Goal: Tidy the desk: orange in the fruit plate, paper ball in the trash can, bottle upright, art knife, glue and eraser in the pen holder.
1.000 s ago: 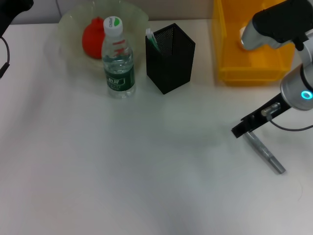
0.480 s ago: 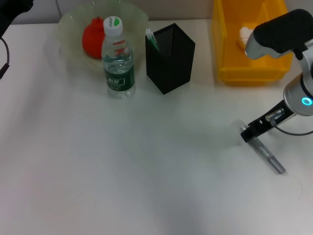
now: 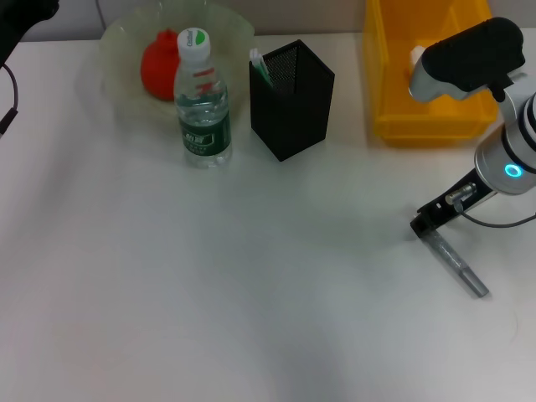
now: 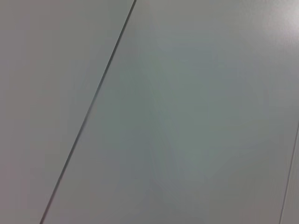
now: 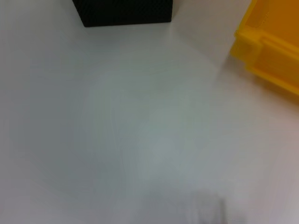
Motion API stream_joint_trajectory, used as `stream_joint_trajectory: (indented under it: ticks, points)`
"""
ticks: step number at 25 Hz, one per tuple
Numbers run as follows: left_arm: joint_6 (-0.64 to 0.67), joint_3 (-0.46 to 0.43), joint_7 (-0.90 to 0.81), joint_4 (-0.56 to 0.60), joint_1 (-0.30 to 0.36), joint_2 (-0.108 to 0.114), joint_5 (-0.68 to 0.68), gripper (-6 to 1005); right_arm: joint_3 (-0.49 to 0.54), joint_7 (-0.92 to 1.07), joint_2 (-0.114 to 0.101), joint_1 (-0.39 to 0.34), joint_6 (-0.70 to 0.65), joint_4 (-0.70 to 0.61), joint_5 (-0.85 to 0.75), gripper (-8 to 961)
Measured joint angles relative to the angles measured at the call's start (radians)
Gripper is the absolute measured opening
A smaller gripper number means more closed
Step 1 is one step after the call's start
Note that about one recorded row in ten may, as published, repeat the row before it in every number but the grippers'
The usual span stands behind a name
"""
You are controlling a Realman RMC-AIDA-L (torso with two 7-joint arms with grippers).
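The orange (image 3: 157,64) lies in the pale-green fruit plate (image 3: 117,38) at the far left. In front of the plate the bottle (image 3: 201,99) stands upright. The black mesh pen holder (image 3: 291,87) (image 5: 124,11) has a white-and-green stick (image 3: 259,66) poking out of it, perhaps the glue. Inside the yellow trash can (image 3: 427,126) (image 5: 271,51) the paper ball (image 3: 416,57) shows partly behind my right arm. The grey art knife (image 3: 456,265) lies flat on the table at the right, and my right gripper (image 3: 425,223) is low over its far end. The eraser is out of view.
A dark part of my left arm (image 3: 21,18) shows at the far left corner, parked, with a cable hanging from it. Open white tabletop (image 3: 209,293) spreads across the middle and front. The left wrist view holds only a plain grey surface.
My right gripper shifted slightly right along the table toward the knife's far end and the forearm swung a little. The knife and the other things have not moved.
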Motion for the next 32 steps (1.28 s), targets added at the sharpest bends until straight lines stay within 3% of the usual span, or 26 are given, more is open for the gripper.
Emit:
stream_joint_trajectory:
  ticks: [32]
  points:
    - [0.003,0.0,0.0,0.0,0.001,0.0,0.0,770,0.003,-0.002,0.004,-0.012,0.015,0.009,0.031,152]
